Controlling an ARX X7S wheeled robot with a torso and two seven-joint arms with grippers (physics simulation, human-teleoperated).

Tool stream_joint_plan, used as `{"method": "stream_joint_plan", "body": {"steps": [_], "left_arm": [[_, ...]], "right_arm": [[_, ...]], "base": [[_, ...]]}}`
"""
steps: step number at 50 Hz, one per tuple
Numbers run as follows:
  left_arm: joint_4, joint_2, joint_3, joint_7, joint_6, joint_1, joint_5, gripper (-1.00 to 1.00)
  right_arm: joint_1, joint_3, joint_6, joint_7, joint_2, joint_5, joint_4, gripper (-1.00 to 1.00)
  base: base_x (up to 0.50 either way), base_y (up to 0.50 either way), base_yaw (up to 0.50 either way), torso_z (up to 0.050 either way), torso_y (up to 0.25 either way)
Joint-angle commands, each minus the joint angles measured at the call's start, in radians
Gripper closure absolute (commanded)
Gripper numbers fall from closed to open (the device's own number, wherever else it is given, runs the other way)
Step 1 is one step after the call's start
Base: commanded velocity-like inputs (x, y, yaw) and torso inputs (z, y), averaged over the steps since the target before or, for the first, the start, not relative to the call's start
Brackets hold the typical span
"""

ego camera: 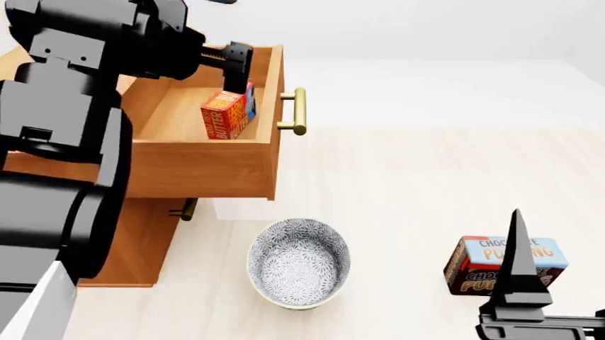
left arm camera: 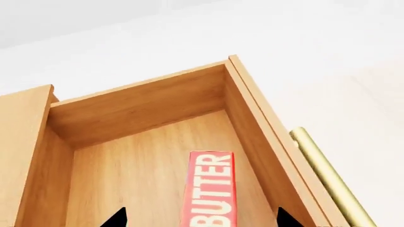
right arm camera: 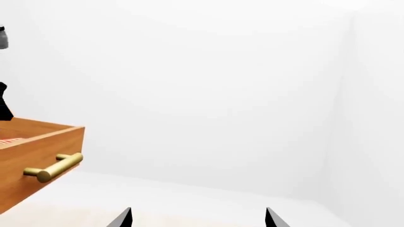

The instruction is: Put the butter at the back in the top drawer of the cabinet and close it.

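— Where is the butter [ego camera: 225,115]?
— Standing inside the open top drawer [ego camera: 203,166], directly beneath the left gripper [ego camera: 234,71], whose fingers are spread apart, clear of the box.
— And the right gripper [ego camera: 518,258]?
— Fingers parted, holding nothing.

"BUTTER" on butter [left arm camera: 211,191]; "CHOCO… PU…" on pudding box [ego camera: 492,265].

Red-orange butter [ego camera: 225,115], light-brown drawer [ego camera: 203,166], grey-patterned bowl [ego camera: 299,263].
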Motion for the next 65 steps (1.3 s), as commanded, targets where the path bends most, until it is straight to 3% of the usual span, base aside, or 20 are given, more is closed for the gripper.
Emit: {"method": "stream_joint_plan", "body": {"steps": [1, 13, 18, 30, 40, 47, 65], "left_arm": [[0.387, -0.018, -0.013, -0.019, -0.217, 0.073, -0.022, -1.0], [0.775, 0.017, -0.012, -0.037, -0.444, 0.148, -0.138, -1.0], [0.812, -0.059, 0.036, -0.469, -0.443, 0.152, -0.722, -1.0], [0.877, -0.016, 0.036, -0.803, -0.438, 0.234, -1.066, -1.0], [0.923, 0.047, 0.075, -0.951, -0.38, 0.318, -1.151, -1.0], [0.935, 0.052, 0.172, -1.06, -0.262, 0.354, -1.247, -1.0], [0.838, 0.05, 0.421, -1.159, -0.039, 0.395, -1.232, -1.0]], "right_arm": [[-0.001, 0.003, 0.018, 0.012, 0.0, -0.005, -0.019, -1.0], [-0.028, -0.021, 0.027, 0.058, 0.0, -0.055, -0.032, -1.0], [-0.042, -0.033, 0.024, 0.08, 0.0, -0.077, -0.032, -1.0], [-0.056, -0.044, 0.019, 0.098, 0.0, -0.098, -0.032, -1.0], [-0.066, -0.052, 0.009, 0.111, 0.0, -0.112, -0.03, -1.0], [-0.075, -0.059, -0.012, 0.114, 0.0, -0.122, -0.015, -1.0], [-0.085, -0.064, -0.024, 0.115, 0.0, -0.131, -0.005, -1.0]], "base": [[0.0, 0.0, 0.0, 0.0, 0.0], [0.0, 0.0, 0.0, 0.0, 0.0], [0.0, 0.0, 0.0, 0.0, 0.0], [0.0, 0.0, 0.0, 0.0, 0.0], [0.0, 0.0, 0.0, 0.0, 0.0], [0.0, 0.0, 0.0, 0.0, 0.0], [0.0, 0.0, 0.0, 0.0, 0.0]]}}
